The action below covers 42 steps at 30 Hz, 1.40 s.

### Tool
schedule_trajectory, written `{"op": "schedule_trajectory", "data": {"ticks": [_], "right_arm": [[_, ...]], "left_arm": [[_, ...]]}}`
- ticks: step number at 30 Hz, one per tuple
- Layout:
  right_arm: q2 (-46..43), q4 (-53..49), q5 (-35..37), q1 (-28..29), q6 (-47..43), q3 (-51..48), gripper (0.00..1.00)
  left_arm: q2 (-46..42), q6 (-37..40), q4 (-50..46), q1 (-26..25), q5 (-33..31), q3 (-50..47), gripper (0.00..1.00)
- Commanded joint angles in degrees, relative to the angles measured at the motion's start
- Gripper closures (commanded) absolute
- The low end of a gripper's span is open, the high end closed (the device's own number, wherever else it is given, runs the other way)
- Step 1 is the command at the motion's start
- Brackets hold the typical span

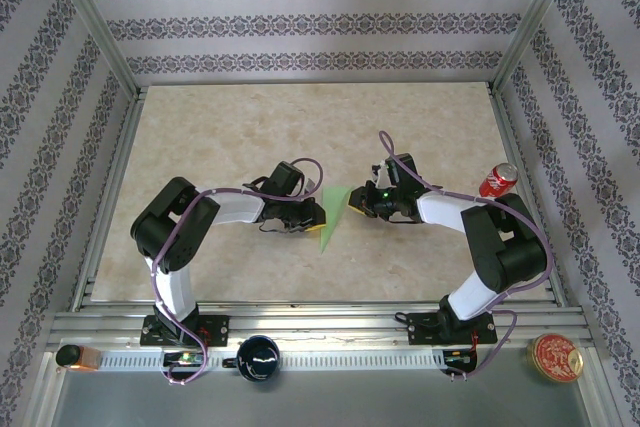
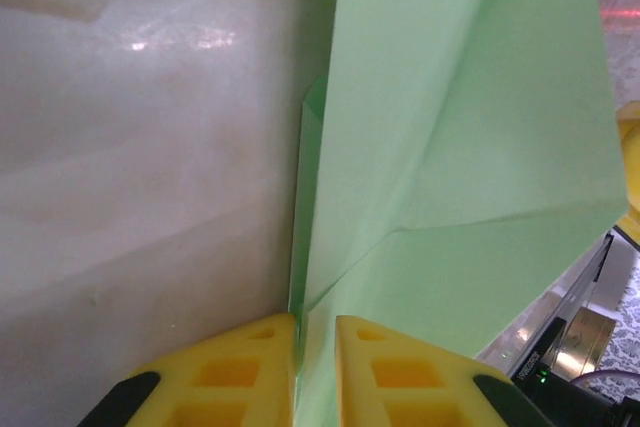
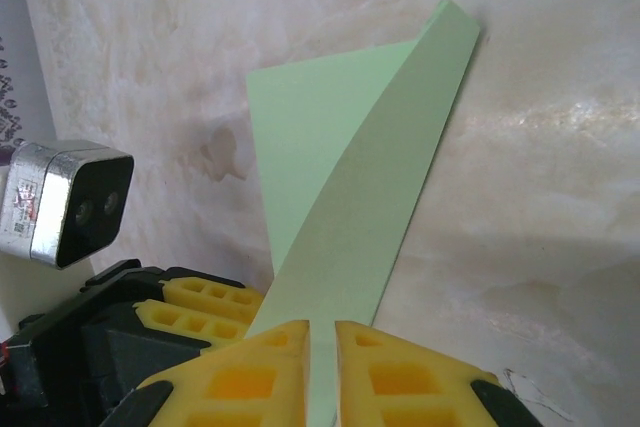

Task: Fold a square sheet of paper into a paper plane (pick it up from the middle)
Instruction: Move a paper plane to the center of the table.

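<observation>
Green paper [image 1: 335, 212]; held edges hidden inside both jaws.

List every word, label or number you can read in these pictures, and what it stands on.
Nothing can be read for certain.
Red can: white lettering, too small.
Round red tin: lid design, too small.
Silver camera: label print blurred.
Black part: white print blurred.
</observation>
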Motion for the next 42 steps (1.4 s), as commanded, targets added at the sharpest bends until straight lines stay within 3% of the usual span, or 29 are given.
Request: {"op": "schedule_trajectory", "data": {"ticks": [1,16,26,32,42], "right_arm": [[0.19,0.79,-0.94,0.62,0.87,-1.03,0.83],[-1.78,-0.40,0.12,0.29,0.52,-2.27,0.80],[-9.41,0.62,-0.44,-0.96,5.54,-3.11,0.69],[-4.98,0.95,-2.65,2.10,5.80,0.00,0.60],[6.42,2.07,-1.50,6.24,6.86,6.15,0.67]], "left_arm": [[1.54,-0.88,3.23,0.40,1.83,1.12,0.87],[0.32,-3.08,9.33,0.40,3.29,-0.49,1.00],[-8.43,1.50,-0.38,0.32,-10.19,-2.30,1.00],[-9.27,0.98,-0.04,0.05,-10.65,-2.73,1.00],[-8.83,2.54,-3.01,-0.38,-11.39,-2.06,1.00]]}}
